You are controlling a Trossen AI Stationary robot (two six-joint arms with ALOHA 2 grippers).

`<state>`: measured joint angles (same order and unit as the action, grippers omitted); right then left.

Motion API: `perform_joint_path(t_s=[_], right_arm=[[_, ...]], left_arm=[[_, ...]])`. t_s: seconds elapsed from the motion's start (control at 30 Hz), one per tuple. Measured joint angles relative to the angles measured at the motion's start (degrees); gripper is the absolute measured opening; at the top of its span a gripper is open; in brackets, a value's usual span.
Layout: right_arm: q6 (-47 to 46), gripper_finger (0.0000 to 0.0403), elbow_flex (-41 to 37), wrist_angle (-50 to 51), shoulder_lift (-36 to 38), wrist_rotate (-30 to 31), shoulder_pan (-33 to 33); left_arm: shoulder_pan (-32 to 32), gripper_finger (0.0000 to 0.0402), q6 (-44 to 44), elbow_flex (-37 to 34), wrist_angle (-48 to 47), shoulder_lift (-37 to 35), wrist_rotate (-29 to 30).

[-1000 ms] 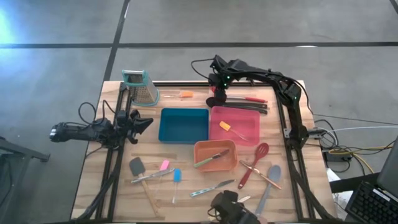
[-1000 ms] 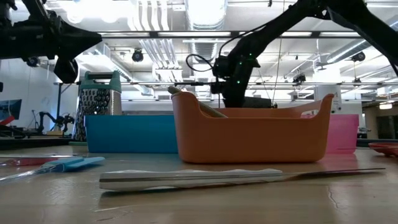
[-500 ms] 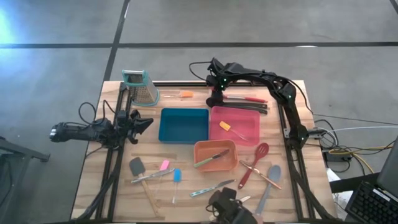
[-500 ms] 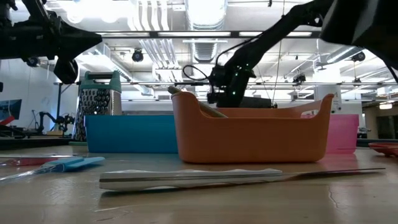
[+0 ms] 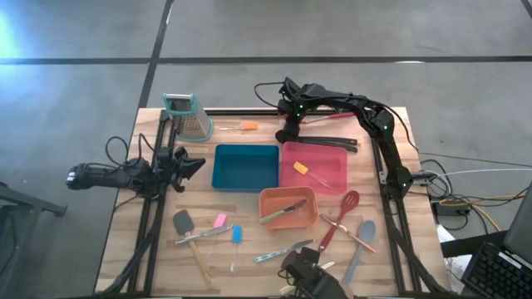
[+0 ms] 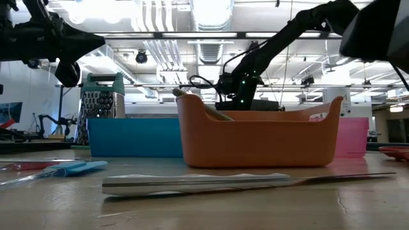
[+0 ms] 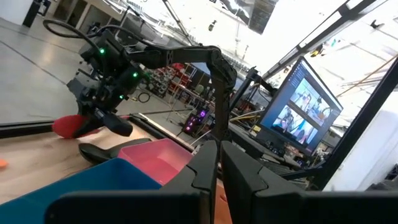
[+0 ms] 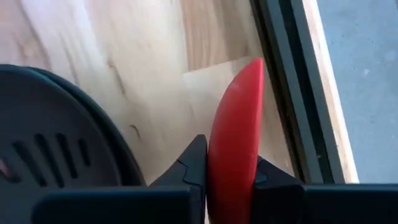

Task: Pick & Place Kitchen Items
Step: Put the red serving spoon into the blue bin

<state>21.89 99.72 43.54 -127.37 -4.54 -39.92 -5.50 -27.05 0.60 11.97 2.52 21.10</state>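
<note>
Right wrist view shows the right pincer (image 8: 227,180) clamped on the red spoon (image 8: 235,134), edge-on between its fingers, just beyond the pink tray (image 5: 314,166), probably for lifting toward it. Left pincer (image 7: 217,168), fingers together, waits beside the blue tray (image 5: 246,167).

Red spoon (image 8: 233,130), blue tray (image 5: 245,167), pink tray (image 5: 314,153), orange tray (image 5: 287,218), teal-topped grater (image 5: 188,115), light wood surface (image 5: 125,241).

On the bench (image 5: 249,203): grater (image 5: 192,116) at 11 o'clock; three trays (image 5: 246,167) at centre; loose utensils (image 5: 287,250) at 6 o'clock; right pincer (image 5: 290,129) at 12, clamped on a spoon (image 8: 232,148).
</note>
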Motion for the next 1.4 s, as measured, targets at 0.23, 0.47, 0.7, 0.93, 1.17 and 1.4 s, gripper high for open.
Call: perform_joint_path(t_s=[0.23,0.47,0.7,0.93,1.17,1.4], right_arm=[[-2.21,0.0021,1.75,3.96,5.92,-0.72,-0.05],[-11.72,0.0021,4.48,2.90,17.38,-12.41,0.37],[-24.38,0.0021,5.01,-12.51,32.18,-27.66,3.56],[-30.77,0.0021,4.94,-24.99,43.35,-28.08,11.81],[-33.84,0.0021,4.91,-35.72,46.12,-28.17,22.53],[-34.05,0.0021,4.24,-37.12,45.75,-28.51,30.27]], left_arm=[[0.02,0.0025,1.67,0.00,0.00,-0.02,0.00],[0.01,0.0025,-0.51,0.00,2.47,-0.02,0.00],[0.02,0.0026,-2.45,0.20,5.33,0.02,-0.09],[0.01,0.0026,2.30,6.24,5.78,1.67,-0.68],[0.00,0.0082,9.60,17.00,4.97,12.33,-1.85],[0.00,0.0175,22.16,31.03,4.42,30.20,-8.30]])
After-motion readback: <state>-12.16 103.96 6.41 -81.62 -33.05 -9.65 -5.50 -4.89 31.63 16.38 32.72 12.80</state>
